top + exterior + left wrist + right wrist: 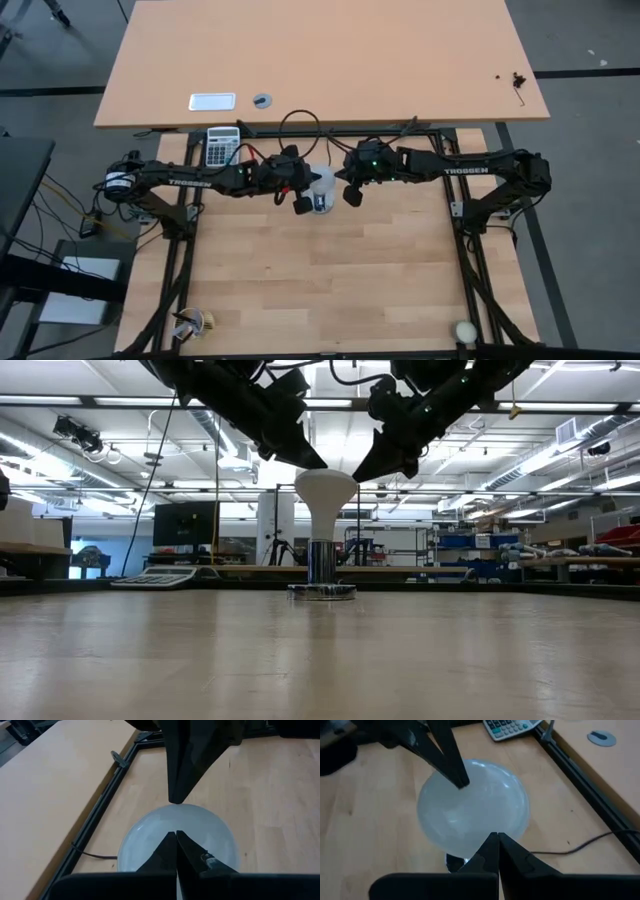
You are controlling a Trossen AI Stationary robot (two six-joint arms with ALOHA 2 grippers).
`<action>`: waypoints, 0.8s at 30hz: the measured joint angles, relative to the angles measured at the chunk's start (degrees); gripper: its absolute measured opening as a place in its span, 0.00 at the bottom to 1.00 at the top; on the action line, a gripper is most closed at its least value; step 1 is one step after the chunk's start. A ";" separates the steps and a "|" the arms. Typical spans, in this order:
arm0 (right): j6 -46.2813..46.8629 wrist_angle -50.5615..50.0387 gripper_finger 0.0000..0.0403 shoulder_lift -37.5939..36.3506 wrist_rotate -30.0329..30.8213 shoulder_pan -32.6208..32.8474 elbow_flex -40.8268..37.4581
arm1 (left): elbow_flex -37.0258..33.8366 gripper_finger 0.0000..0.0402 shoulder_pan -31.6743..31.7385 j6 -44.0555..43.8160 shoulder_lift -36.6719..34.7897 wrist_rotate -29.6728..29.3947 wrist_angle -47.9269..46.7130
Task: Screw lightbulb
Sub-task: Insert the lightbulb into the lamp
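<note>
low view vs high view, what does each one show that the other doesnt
Only the low view shows the white cone-shaped lightbulb from the side, standing upright with its narrow base in the shiny silver socket, and the workshop room behind the table.

Only the high view shows both dark arms full length, the larger tan table beyond, a small cream ball at the near edge, and the black cord looping behind the bulb.

Both show the shut left gripper and shut right gripper tips at opposite sides of the bulb's dome, plus the grey calculator.
</note>
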 joint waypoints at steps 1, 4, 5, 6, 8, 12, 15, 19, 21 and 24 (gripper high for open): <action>-0.03 0.39 0.02 0.32 -0.55 -0.02 0.09 | 0.02 0.00 0.00 -0.07 -0.02 -0.04 -0.27; -0.09 0.54 0.02 0.41 -0.85 -0.05 0.10 | 0.00 0.00 0.00 -0.30 -0.02 -0.13 -0.33; -0.09 0.64 0.02 0.41 -1.04 -0.01 0.10 | 0.00 0.00 -0.02 -0.30 -0.02 -0.14 -0.33; -0.09 0.84 0.02 0.43 -1.33 0.06 0.08 | 0.00 0.00 -0.02 -0.30 -0.04 -0.10 -0.37; -0.01 0.86 0.02 0.35 -2.51 0.04 0.08 | 0.00 0.00 -0.02 -0.32 -0.04 -0.02 -0.40; 1.06 0.67 0.02 0.28 -5.07 0.30 0.08 | 0.00 0.00 -0.03 -0.31 -0.07 0.00 -0.52; 1.20 1.26 0.02 0.33 -8.64 1.27 0.04 | 0.00 0.00 0.04 -0.31 -0.05 -0.44 -0.42; 1.18 2.27 0.02 0.56 -11.73 2.74 -0.12 | 0.00 0.00 0.02 -0.30 0.09 -0.74 -0.26; 0.89 3.06 0.02 0.51 -11.71 3.35 -0.12 | 0.00 0.00 0.02 -0.30 0.09 -0.74 -0.25; 0.22 2.61 0.02 -0.27 -9.77 3.58 -0.12 | 0.00 0.00 0.04 -0.30 0.07 -0.74 -0.45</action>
